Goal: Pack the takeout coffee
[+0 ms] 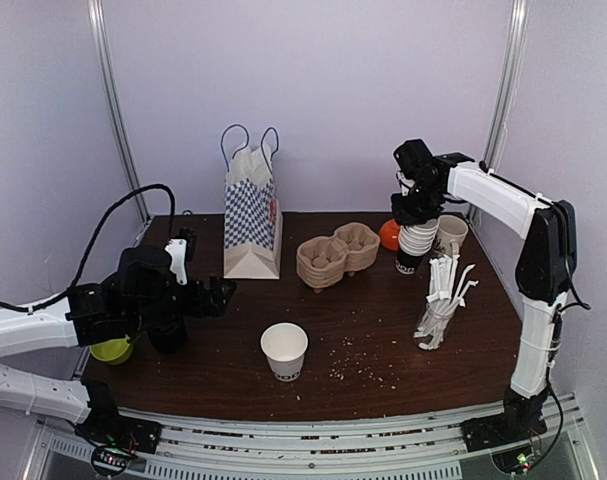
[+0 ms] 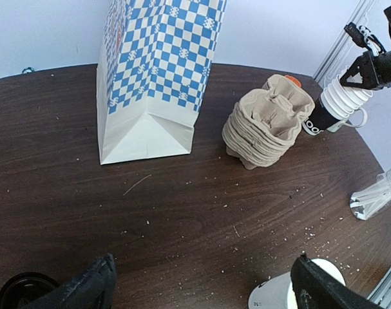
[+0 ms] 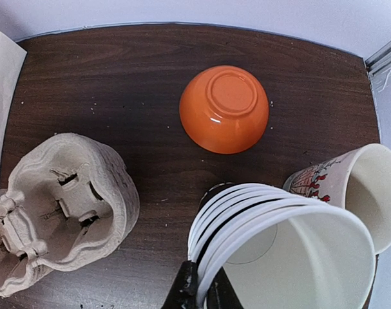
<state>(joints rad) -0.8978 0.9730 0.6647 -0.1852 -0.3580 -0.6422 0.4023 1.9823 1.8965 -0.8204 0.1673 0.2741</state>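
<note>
A white paper cup (image 1: 284,350) (image 2: 272,297) stands open-topped at the front middle of the table. A stack of brown pulp carrier trays (image 1: 335,255) (image 2: 267,120) (image 3: 53,206) sits mid-table, right of the checked bag (image 1: 251,215). My right gripper (image 1: 415,205) (image 3: 200,283) is shut on the rim of the top cup of a tilted stack of white cups (image 1: 417,245) (image 3: 279,244). My left gripper (image 1: 218,292) (image 2: 201,290) hangs open over bare wood, left of the single cup. A dark round lid (image 2: 21,293) lies by its left finger.
An upturned orange bowl (image 1: 388,235) (image 3: 224,108) and a printed mug flank the cup stack. A glass of white wrapped straws (image 1: 440,305) stands at the right. A lime-green bowl (image 1: 111,350) sits under the left arm. Crumbs dot the tabletop.
</note>
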